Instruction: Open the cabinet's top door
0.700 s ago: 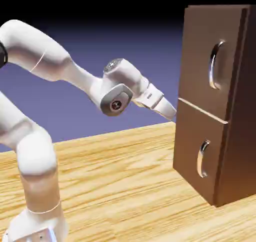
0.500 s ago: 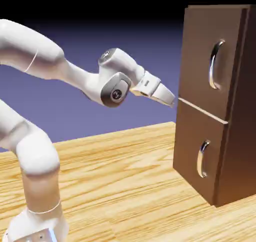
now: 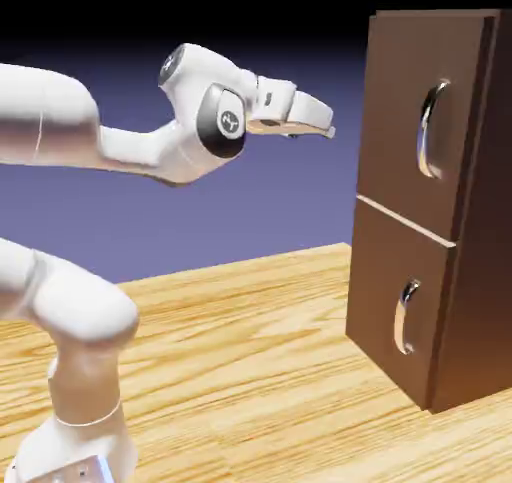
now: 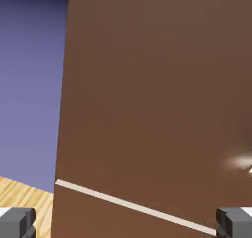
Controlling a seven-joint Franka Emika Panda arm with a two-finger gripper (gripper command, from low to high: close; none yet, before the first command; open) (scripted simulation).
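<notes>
The cabinet is a tall dark brown box at the exterior view's right. Its top door is the larger upper panel and lies flush, with a curved silver handle. My gripper hangs in the air left of that door, at about handle height, pointing toward it and clear of the wood. In the hand view the top door fills most of the picture. Only a bright glint of the handle shows at the right edge. The grey fingertips stand wide apart with nothing between them, so the gripper is open.
Below the top door a pale seam divides it from the shorter lower panel, which has its own silver handle. The cabinet stands on a wooden table. My arm's base rises at the lower left.
The hand has risen from the level of the seam between the panels to the top door's handle height. It has levelled out and drawn slightly back from the cabinet.
</notes>
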